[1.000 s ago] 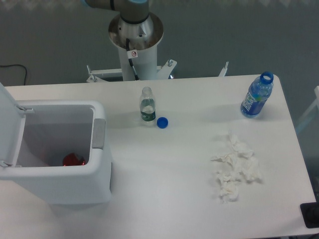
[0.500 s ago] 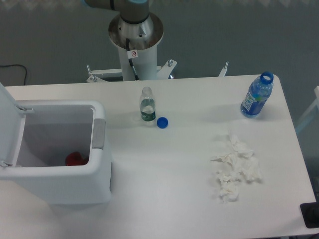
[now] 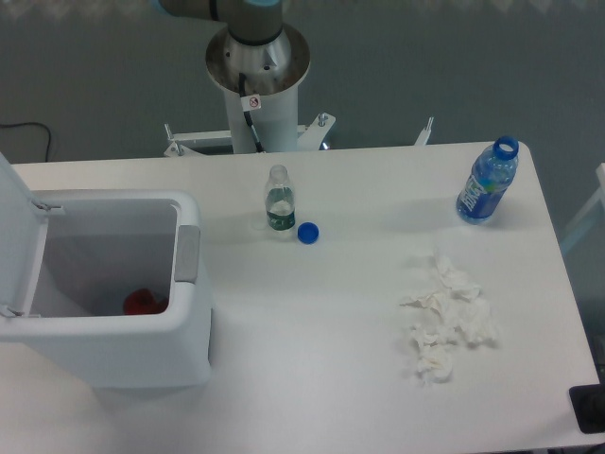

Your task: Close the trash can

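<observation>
The trash can (image 3: 142, 355) is a large white boxy bin at the left of the table. It stands open. Its flat white lid (image 3: 17, 227) is raised upright at the far left edge of the view. The grey push tab (image 3: 187, 253) is on the bin's right rim. A red object (image 3: 142, 301) lies at the bottom inside. The gripper is out of view; only the arm's base column (image 3: 257, 71) shows at the top.
A small clear bottle (image 3: 279, 200) stands uncapped at the table's middle back, with a blue cap (image 3: 307, 233) beside it. A blue water bottle (image 3: 488, 182) stands at the back right. Crumpled white tissues (image 3: 444, 317) lie at the right.
The red object inside the bin shifted slightly and settled. Nothing else has moved.
</observation>
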Controlling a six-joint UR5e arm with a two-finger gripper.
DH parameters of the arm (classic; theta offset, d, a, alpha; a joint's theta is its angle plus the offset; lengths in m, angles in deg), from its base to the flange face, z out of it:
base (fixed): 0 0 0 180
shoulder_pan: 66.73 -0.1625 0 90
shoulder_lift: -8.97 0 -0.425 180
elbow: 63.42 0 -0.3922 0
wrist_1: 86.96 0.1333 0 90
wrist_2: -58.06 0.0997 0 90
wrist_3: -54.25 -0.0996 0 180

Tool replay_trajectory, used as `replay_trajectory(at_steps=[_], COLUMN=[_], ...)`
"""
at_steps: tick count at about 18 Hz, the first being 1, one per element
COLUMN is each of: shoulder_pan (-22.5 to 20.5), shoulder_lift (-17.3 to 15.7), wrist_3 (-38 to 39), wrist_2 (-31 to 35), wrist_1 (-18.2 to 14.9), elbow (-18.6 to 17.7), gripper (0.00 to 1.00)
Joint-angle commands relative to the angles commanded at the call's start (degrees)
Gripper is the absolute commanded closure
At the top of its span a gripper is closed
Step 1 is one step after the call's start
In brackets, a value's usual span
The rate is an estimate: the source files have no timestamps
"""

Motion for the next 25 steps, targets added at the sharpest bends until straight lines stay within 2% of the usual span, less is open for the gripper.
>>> replay_trajectory(at_steps=[8,12,15,19,25], shoulder_pan=[-2.64,-2.82,-2.99,-4.92,-7.92], shoulder_lift=[-0.62,-0.70,-0.79,-1.32,-2.11], wrist_3=[-0.70,-2.63,-3.16,-3.51,-5.98], wrist_2=[0.35,5.35,6.76,10.01,10.28], wrist_1=[-0.18,-0.17,-0.18,-0.18,-0.18], elbow=[-1.05,-1.23,-1.58,-2.72,-4.57], gripper=[0.00,0.00,0.00,0.00,0.00])
